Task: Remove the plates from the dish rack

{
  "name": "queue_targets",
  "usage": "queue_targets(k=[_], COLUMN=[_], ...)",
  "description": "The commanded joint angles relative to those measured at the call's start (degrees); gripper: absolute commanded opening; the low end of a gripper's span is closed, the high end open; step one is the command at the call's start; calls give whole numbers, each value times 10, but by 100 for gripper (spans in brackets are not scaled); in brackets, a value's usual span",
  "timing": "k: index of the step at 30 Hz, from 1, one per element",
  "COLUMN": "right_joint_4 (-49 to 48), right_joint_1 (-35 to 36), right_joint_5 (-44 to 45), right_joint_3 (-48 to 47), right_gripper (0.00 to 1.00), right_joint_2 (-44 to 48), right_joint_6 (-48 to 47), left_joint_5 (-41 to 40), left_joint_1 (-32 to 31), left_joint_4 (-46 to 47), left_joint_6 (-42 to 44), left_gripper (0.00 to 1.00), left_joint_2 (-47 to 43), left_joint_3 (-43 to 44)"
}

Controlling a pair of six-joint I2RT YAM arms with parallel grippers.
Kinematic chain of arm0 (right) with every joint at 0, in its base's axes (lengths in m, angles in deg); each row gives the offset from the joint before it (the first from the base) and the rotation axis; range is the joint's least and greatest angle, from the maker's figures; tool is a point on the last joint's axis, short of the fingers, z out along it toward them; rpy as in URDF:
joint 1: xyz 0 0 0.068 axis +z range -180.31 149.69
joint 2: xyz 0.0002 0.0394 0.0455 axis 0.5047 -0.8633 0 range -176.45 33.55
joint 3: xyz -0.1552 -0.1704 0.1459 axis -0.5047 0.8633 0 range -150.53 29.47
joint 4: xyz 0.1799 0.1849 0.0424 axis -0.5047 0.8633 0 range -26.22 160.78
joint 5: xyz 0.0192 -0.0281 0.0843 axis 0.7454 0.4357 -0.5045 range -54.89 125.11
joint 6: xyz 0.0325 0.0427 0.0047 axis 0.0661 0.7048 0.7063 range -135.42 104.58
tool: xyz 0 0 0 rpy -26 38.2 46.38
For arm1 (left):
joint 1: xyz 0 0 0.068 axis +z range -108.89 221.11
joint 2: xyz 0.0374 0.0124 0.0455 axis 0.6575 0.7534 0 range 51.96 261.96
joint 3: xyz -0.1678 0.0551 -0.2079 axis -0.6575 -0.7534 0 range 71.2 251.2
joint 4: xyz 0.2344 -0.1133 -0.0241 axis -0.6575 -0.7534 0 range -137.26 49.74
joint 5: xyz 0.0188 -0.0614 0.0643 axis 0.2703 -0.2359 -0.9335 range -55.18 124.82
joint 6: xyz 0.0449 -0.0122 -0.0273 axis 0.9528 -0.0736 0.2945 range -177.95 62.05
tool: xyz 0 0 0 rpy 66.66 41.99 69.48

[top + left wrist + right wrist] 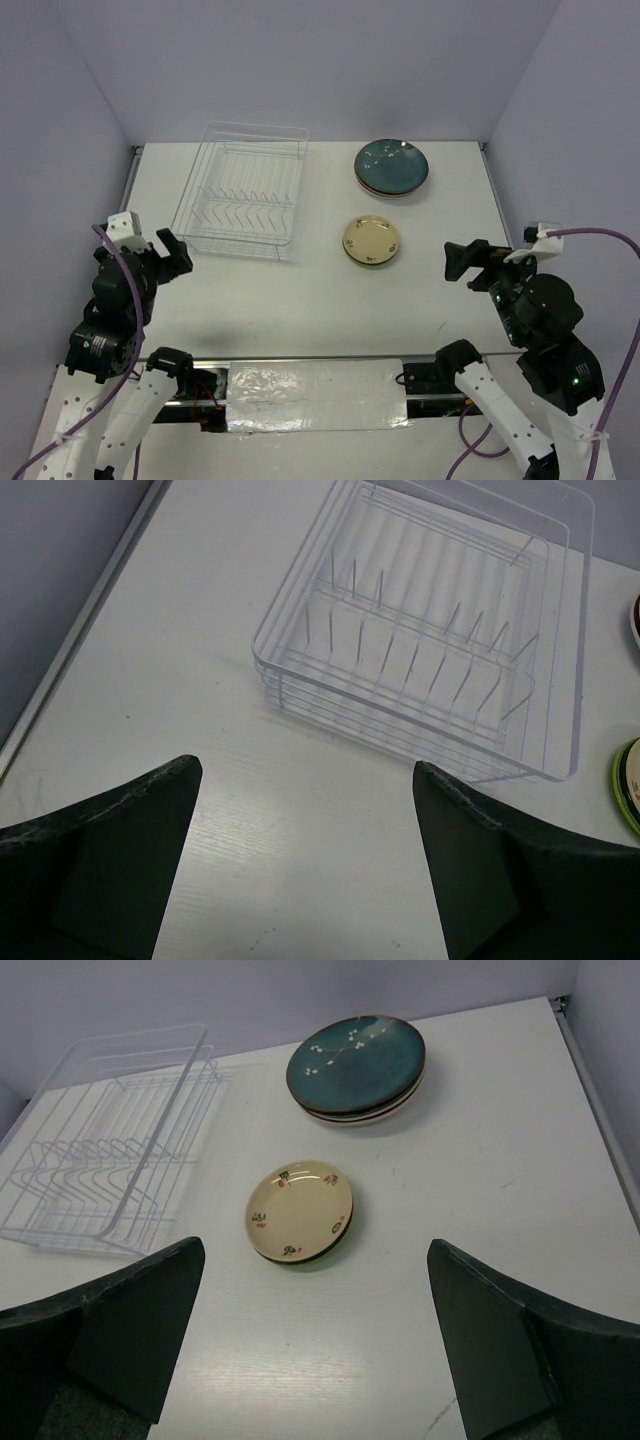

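Evidently all fingers [90, 870] wide, empty.

White table [300, 290] w/ pale lavender walls [300, 60] on 3 sides.

No text, label, brand or number can be read anywhere. The small tan plate [300, 1210] bears tiny red and dark marks, too small to read.

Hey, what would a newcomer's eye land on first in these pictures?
The clear dish rack at far left stands empty. To its right, a dark teal plate tops the farther stack and a small tan plate the nearer one. The left gripper and right gripper hang open, holding nothing.
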Motion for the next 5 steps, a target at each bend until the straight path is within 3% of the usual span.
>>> queue_targets(k=[1,5], right_joint_4=[1,2], right_joint_1=[4,5], right_joint_5=[-19,-25], right_joint_3=[8,13], right_gripper=[100,100], right_joint_2=[-12,-18], right_joint_6=[-10,-7], left_joint_5=[-7,-2], left_joint_1=[-2,-2], left_joint_4=[17,19], left_joint_6=[-8,-7], left_gripper=[99,99], left_joint_2=[9,5], left_joint_3=[3,0])
